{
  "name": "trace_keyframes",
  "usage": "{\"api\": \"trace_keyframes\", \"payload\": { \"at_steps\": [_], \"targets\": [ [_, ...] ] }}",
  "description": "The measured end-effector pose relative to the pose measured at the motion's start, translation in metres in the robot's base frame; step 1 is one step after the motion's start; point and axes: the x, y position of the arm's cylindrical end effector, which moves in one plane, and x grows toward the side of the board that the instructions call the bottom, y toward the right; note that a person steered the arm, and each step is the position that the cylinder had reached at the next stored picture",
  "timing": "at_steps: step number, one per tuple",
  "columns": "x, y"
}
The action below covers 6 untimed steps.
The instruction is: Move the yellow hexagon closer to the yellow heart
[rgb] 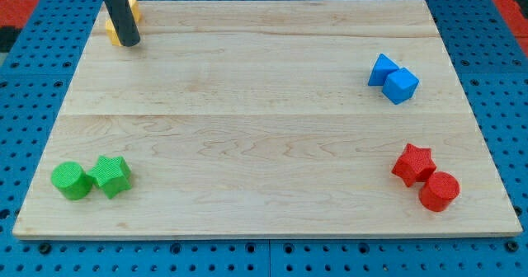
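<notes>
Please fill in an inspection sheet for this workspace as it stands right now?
Surface: wooden board, flat, on a blue pegboard.
Job's things: one yellow block at the view's top left, mostly hidden by the rod; shape unclear. A second yellow block: cannot tell.
Clutter: green cylinder touching green star, bottom left; two blue blocks touching, right; red star touching red cylinder, bottom right.
Grippers: none fitted; my tip rests against the yellow block.
Cables: nothing seen.
Surroundings: red matting beyond the pegboard.
</notes>
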Motion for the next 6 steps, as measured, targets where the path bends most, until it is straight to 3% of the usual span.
{"api": "trace_keyframes", "payload": {
  "at_steps": [4, 5, 6],
  "targets": [
    [-0.012, -0.007],
    [0.005, -0.007],
    [0.052, -0.007]
  ]
}}
